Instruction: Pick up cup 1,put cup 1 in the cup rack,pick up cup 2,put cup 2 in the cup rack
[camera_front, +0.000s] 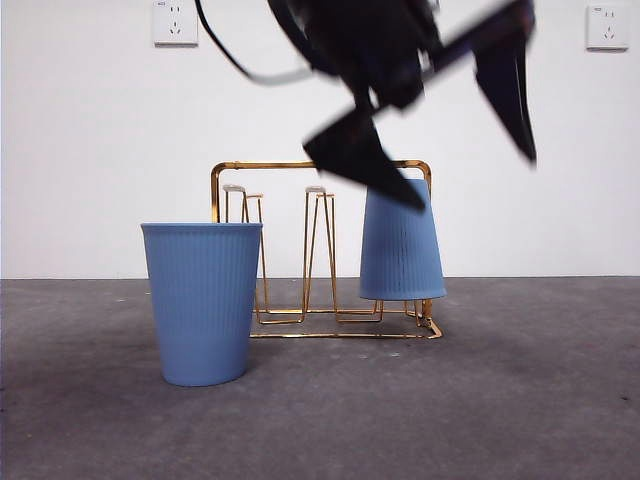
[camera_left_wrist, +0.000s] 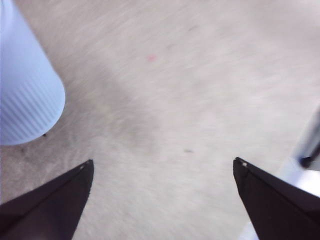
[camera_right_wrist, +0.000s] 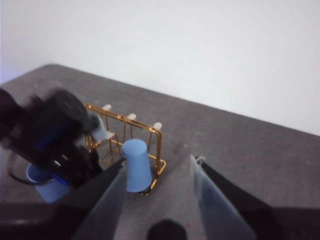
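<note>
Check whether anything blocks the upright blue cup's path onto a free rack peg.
Nothing visible does. The upright cup stands in front of the cup rack, whose near pegs are bare; the inverted cup fills the far end, under the open left gripper.

The rack (camera_front: 322, 250) stood on the table (camera_front: 520, 400), well away from the wall (camera_front: 100, 150). One cup (camera_front: 401, 243) sat upside down on the rack's right end. The other cup (camera_front: 203, 300) stood upright on the table, in front of the rack's left end. A gripper (camera_front: 430, 130) hung above the rack's right end.
</note>
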